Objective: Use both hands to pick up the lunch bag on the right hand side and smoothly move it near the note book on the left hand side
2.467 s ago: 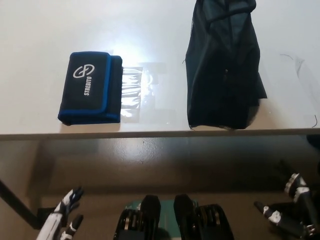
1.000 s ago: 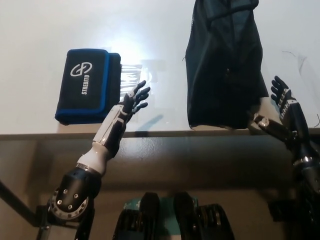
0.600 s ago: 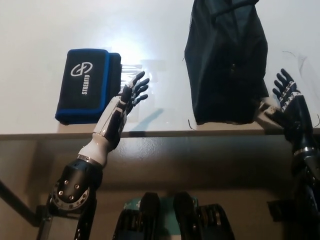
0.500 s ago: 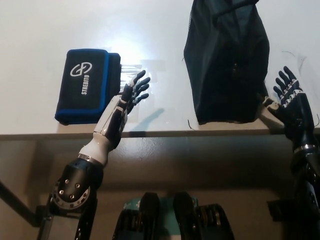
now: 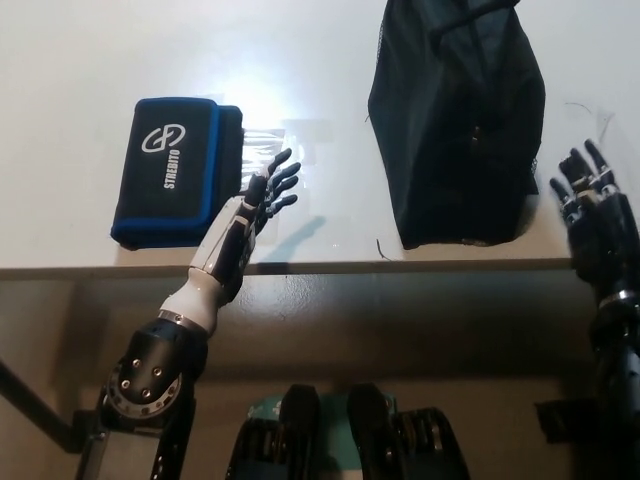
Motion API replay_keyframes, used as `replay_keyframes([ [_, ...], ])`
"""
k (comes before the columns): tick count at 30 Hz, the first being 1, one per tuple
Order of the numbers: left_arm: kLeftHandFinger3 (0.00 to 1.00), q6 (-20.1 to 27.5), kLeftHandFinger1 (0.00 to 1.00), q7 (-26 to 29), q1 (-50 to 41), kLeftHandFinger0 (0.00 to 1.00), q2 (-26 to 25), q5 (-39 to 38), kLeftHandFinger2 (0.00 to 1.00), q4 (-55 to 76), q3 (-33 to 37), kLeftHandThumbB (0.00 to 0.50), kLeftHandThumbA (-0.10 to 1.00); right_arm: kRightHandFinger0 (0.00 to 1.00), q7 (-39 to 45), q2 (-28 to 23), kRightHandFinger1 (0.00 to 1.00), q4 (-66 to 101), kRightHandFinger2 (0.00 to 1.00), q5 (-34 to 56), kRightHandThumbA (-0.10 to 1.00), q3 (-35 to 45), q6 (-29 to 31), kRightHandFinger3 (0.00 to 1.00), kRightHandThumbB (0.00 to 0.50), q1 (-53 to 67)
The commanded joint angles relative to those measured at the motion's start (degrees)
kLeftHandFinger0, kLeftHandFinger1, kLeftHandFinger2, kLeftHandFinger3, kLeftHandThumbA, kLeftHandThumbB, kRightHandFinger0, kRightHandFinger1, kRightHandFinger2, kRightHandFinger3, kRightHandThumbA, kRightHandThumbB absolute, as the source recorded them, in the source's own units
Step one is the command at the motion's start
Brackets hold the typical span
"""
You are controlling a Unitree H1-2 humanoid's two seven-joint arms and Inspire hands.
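Standing between both hands, the dark fabric lunch bag (image 5: 458,125) is untouched; the white left hand (image 5: 252,210), fingers spread, hovers beside the black blue-edged notebook (image 5: 178,170); the black right hand (image 5: 597,215) is splayed.

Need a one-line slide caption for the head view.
Both hands open over the table: left hand beside the notebook, right hand right of the dark lunch bag.

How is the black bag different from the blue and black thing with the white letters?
The lunch bag is plain black, tall and crumpled; the notebook has a blue border and white lettering and lies flat and neat. The lunch bag is bigger and sits to the right, beside the open right hand; the notebook lies left, beside the open left hand. Both rest on the table, untouched.
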State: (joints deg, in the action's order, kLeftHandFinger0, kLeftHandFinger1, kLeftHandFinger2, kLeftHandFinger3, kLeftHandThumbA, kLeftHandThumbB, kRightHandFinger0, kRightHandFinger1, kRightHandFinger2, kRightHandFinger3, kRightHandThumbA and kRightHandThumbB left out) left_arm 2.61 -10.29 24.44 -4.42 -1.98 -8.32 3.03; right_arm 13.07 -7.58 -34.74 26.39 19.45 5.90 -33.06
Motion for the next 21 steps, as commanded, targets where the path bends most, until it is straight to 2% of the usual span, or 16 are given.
replay_keyframes([
  [1, 1.0, -0.6, 1.0, -0.2, 4.8, 1.0, -0.4, -1.1, 1.0, 1.4, -0.7, 0.307, 1.0, 1.0, 7.4, -1.4, 1.0, 13.5, 1.0, 13.6, 1.0, 2.1, -9.5, 1.0, 0.408, -0.5],
  [7, 1.0, 0.0, 1.0, 0.0, 5.3, 1.0, -0.7, -0.7, 1.0, 0.3, -0.8, 0.284, 1.0, 1.0, 7.4, -2.0, 1.0, 23.3, 1.0, 18.9, 1.0, 2.9, -13.1, 1.0, 0.393, 2.0],
  [11, 1.0, -0.3, 1.0, -0.1, 6.1, 1.0, -0.8, -0.4, 1.0, -0.5, -0.6, 0.275, 1.0, 1.0, 4.8, -2.6, 1.0, 25.4, 1.0, 20.2, 1.0, 3.5, -15.4, 1.0, 0.415, -0.4],
  [16, 1.0, -0.5, 1.0, 0.7, 7.7, 1.0, -0.1, 0.3, 1.0, -1.8, -0.5, 0.229, 1.0, 1.0, 4.2, -2.1, 1.0, 20.9, 1.0, 20.2, 1.0, 3.4, -16.0, 1.0, 0.38, -4.8],
  [20, 1.0, -0.3, 1.0, 1.9, 10.6, 1.0, 0.1, 1.8, 1.0, -3.5, -0.3, 0.235, 1.0, 1.0, 5.3, -1.8, 1.0, 15.1, 1.0, 19.1, 1.0, 2.8, -15.0, 1.0, 0.361, -8.8],
  [21, 1.0, -0.3, 1.0, 2.0, 11.1, 1.0, 0.2, 1.9, 1.0, -3.9, -0.3, 0.254, 1.0, 1.0, 5.0, -1.6, 1.0, 14.1, 1.0, 18.6, 1.0, 2.6, -14.8, 1.0, 0.369, -9.5],
])
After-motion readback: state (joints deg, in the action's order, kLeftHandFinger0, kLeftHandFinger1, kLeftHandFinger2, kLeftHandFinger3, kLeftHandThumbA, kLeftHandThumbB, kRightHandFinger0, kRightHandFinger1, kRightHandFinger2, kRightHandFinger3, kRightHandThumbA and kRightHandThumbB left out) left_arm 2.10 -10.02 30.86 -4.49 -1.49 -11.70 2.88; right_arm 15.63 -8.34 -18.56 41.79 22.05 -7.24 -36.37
